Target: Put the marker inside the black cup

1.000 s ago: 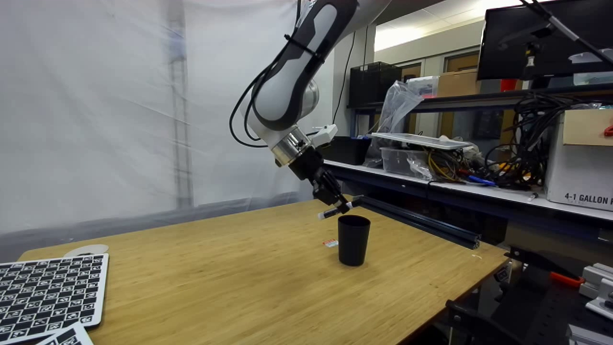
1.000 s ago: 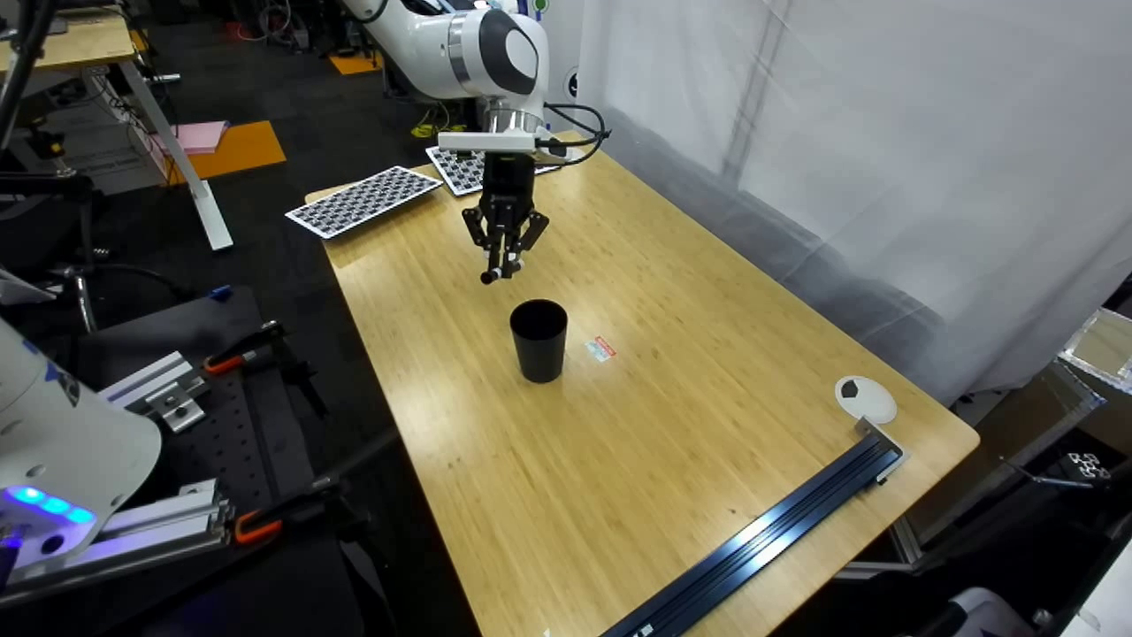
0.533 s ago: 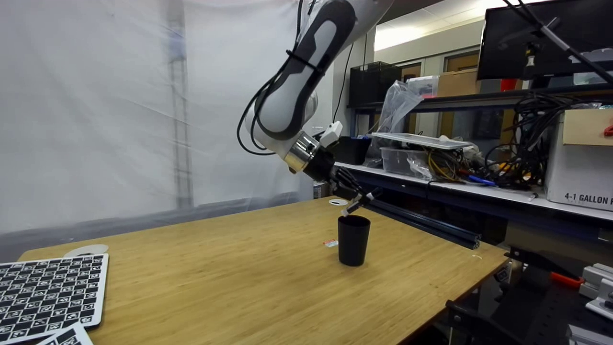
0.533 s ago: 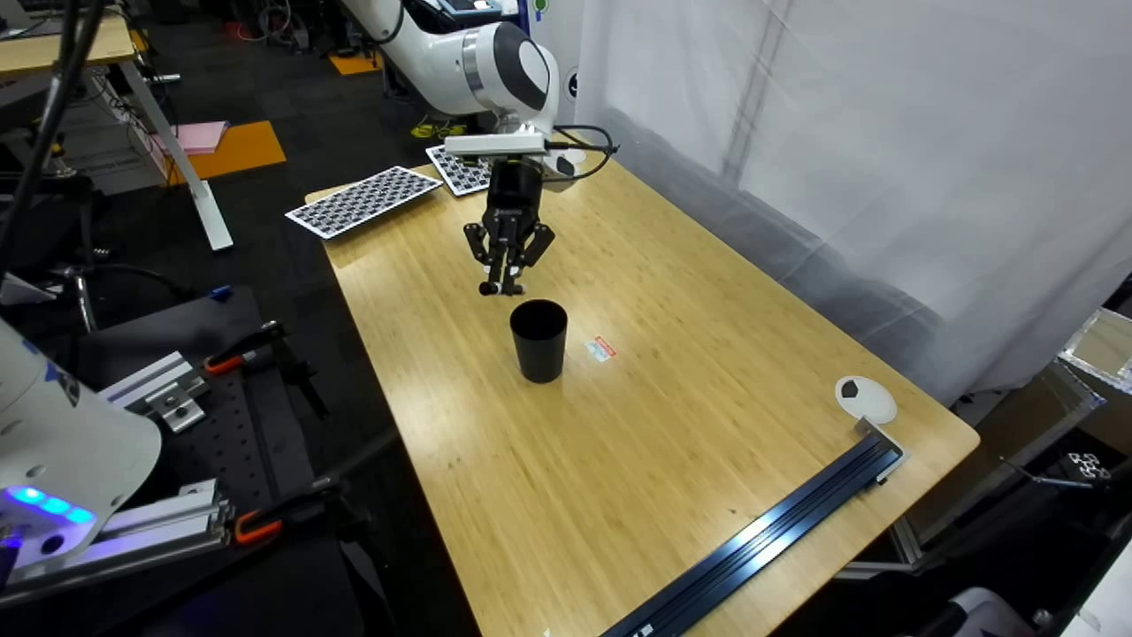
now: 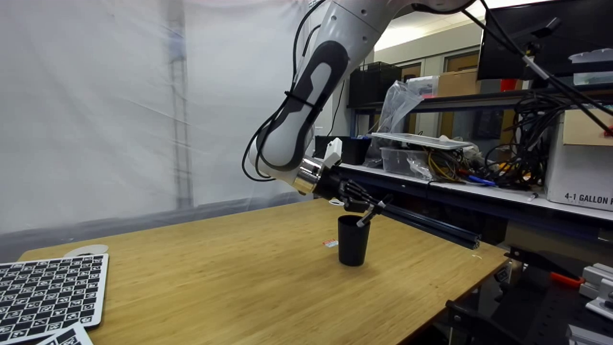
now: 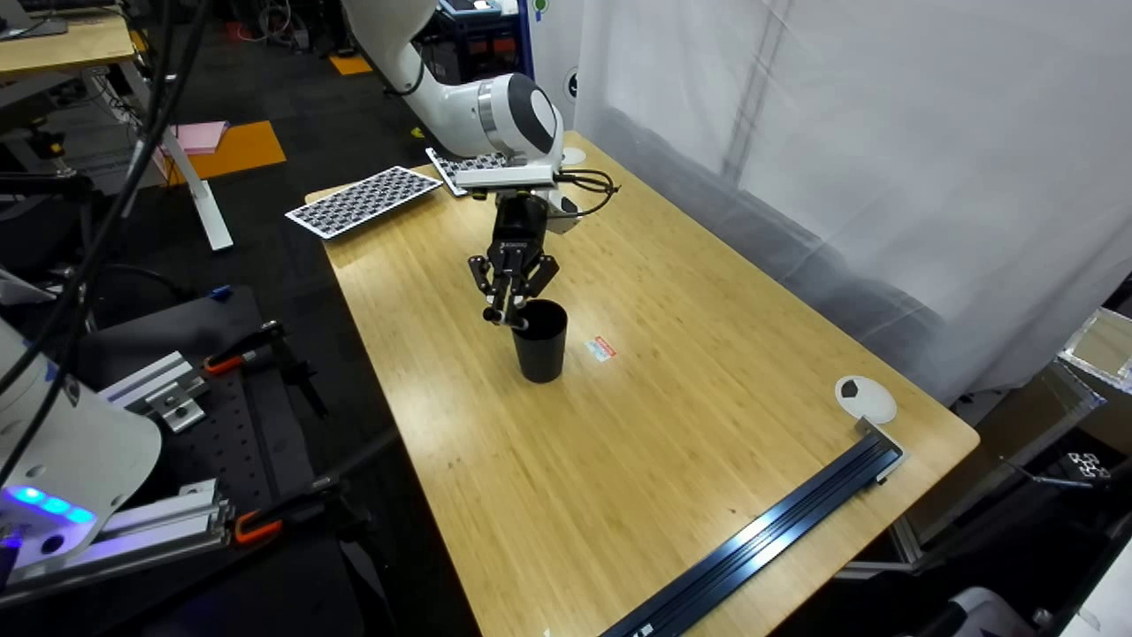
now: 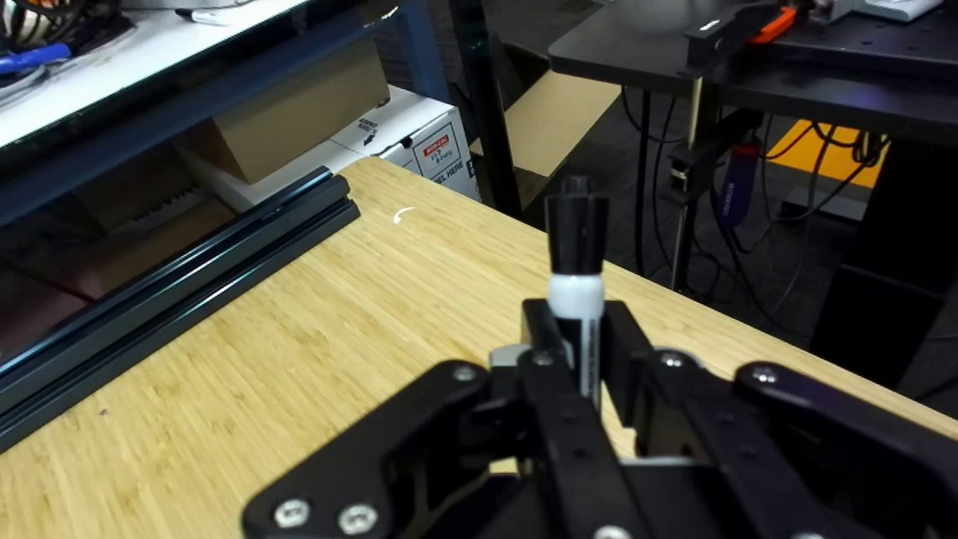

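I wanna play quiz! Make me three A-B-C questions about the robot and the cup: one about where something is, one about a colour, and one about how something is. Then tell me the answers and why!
1. Where is the red-and-white sticker, compared with the black cup?
A. Inside it
B. Under it
C. On the table beside it

2. What colour is the cap of the marker in the wrist view?
A. Black
B. Orange
C. Green

3. How is the gripper?
A. Wide open and holding nothing
B. Closed on the marker
C. Closed on the black cup

Answers:
1. C: in an exterior view, bare table shows between the two.
2. A: the wrist view shows the cap black, sticking out past the gripper.
3. B: in the wrist view, the marker is squeezed between its fingers.
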`<state>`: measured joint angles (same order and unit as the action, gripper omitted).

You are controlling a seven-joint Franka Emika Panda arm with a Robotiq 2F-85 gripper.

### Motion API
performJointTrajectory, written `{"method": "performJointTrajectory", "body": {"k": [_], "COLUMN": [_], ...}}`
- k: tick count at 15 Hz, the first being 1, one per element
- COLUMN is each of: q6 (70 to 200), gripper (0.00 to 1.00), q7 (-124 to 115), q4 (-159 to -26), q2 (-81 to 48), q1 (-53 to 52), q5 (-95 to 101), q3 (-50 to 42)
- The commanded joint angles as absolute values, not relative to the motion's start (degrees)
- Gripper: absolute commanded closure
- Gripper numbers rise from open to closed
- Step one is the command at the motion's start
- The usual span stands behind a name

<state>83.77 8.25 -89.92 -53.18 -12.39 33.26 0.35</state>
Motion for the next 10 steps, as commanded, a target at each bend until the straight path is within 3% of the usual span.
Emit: {"method": "performJointTrajectory", "body": {"k": [1,10], "q6": [79.3,80.1], "gripper": [0.95,0.95], "q7": [8.7,8.5], "q4": [-86.5,-83.8], "q2": [-54.9,-56.6], "q1": [-12.8,-13.0], "q5": [35.3,37.8], "q3": [0.4,1.0]}}
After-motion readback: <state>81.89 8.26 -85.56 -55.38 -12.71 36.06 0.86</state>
